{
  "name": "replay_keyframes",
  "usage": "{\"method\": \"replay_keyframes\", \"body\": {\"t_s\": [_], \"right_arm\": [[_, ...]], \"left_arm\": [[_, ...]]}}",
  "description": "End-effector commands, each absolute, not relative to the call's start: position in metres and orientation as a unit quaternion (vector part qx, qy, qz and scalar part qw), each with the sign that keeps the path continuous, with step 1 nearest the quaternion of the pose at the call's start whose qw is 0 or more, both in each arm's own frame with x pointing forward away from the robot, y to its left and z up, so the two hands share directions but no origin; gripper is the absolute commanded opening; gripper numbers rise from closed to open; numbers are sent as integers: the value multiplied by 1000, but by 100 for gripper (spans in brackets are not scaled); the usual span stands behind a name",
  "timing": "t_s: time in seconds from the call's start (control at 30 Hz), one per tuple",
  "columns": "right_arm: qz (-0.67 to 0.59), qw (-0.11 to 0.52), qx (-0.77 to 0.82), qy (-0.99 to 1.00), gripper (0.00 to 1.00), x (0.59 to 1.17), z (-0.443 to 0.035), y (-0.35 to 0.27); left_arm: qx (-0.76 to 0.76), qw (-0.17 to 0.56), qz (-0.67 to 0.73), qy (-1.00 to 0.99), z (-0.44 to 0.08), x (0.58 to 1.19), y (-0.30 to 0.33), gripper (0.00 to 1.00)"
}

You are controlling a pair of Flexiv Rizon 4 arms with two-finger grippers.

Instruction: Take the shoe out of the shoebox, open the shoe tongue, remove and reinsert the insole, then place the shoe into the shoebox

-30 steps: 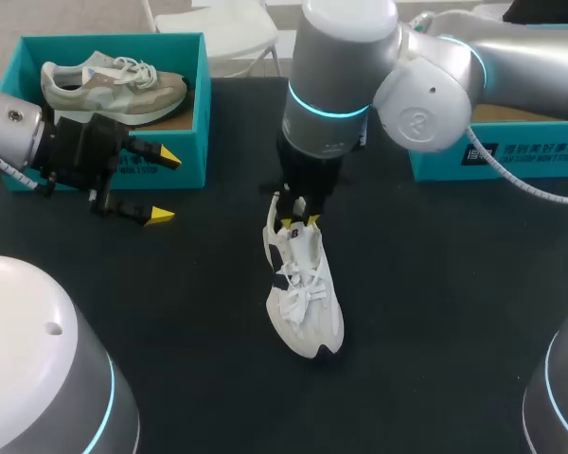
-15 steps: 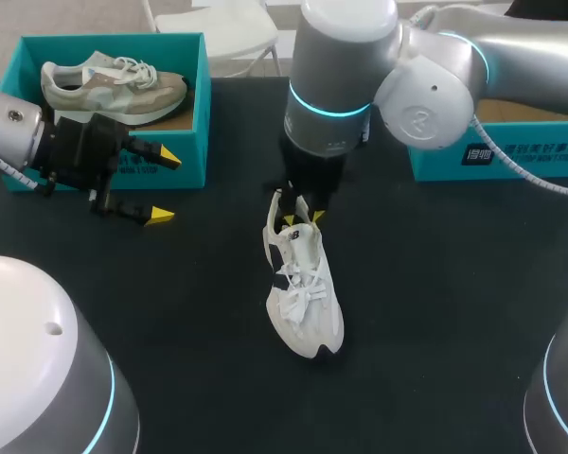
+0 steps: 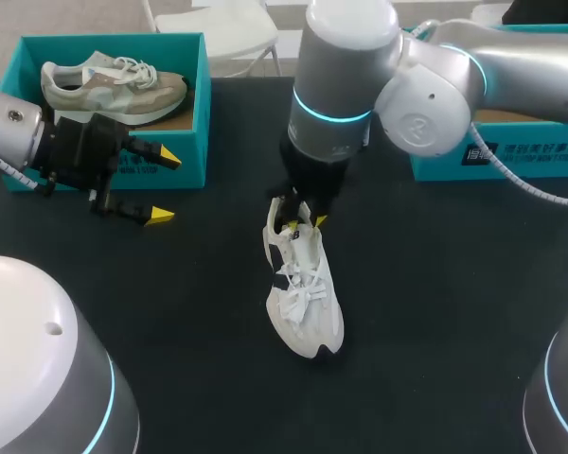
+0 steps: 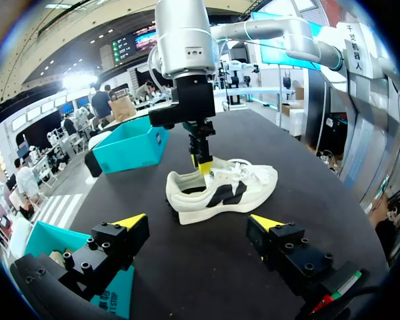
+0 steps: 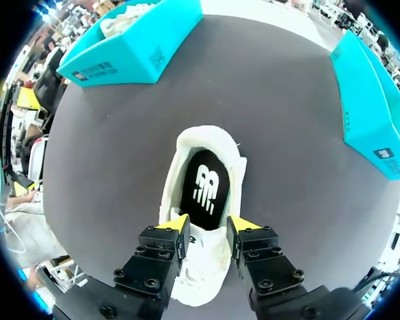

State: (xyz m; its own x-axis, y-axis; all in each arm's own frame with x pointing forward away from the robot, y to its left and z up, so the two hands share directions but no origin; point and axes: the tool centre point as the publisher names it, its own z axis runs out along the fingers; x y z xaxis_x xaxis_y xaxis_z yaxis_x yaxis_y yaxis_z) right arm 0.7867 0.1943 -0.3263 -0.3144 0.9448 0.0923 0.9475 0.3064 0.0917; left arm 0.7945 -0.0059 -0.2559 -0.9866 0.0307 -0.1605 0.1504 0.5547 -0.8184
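From the head camera, the white shoe (image 3: 305,288) lies at the centre of the frame on the black table (image 3: 435,312), toe toward the bottom edge. It is well apart from the teal shoebox (image 3: 492,156) at the upper right. The right gripper (image 3: 300,214) stands over the shoe's opening. The left gripper (image 3: 161,186) hangs at the left, spread wide and empty, just beside a second box (image 3: 185,142) holding a beige shoe (image 3: 114,83). The left wrist camera has the white shoe side-on, ahead of its own wide-open tips. In the right wrist camera the right gripper is narrow and seems to pinch the tongue (image 5: 207,239), with the black insole (image 5: 203,190) bare ahead of it. The tongue-opening step looks in hand. Draw the tongue toeward slowly and low, since a light shoe may lift or tip. The idle left gripper could steady the toe.
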Motion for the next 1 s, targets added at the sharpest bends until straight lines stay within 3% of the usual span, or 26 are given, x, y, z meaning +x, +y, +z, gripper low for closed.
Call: {"method": "replay_keyframes", "body": {"t_s": [0.03,0.2,0.23,0.3,0.33,0.77,1.0], "right_arm": [[-58,-12,-551,-833,38,786,-310,185],[-51,-53,-405,-911,42,793,-305,181],[-46,-91,-323,-941,49,795,-302,182],[-31,-127,-276,-952,93,794,-298,183],[-31,-127,-276,-952,100,794,-298,183],[-31,-127,-276,-952,100,794,-298,183],[0,-87,-167,-982,100,821,-293,189]], "left_arm": [[51,64,-468,880,-256,793,-5,100],[51,64,-468,880,-256,793,-5,100],[51,64,-468,880,-256,793,-5,100],[51,64,-468,880,-256,793,-5,100],[51,64,-468,880,-256,793,-5,100],[51,64,-468,880,-256,793,-5,100],[51,64,-468,880,-256,793,-5,100]]}}
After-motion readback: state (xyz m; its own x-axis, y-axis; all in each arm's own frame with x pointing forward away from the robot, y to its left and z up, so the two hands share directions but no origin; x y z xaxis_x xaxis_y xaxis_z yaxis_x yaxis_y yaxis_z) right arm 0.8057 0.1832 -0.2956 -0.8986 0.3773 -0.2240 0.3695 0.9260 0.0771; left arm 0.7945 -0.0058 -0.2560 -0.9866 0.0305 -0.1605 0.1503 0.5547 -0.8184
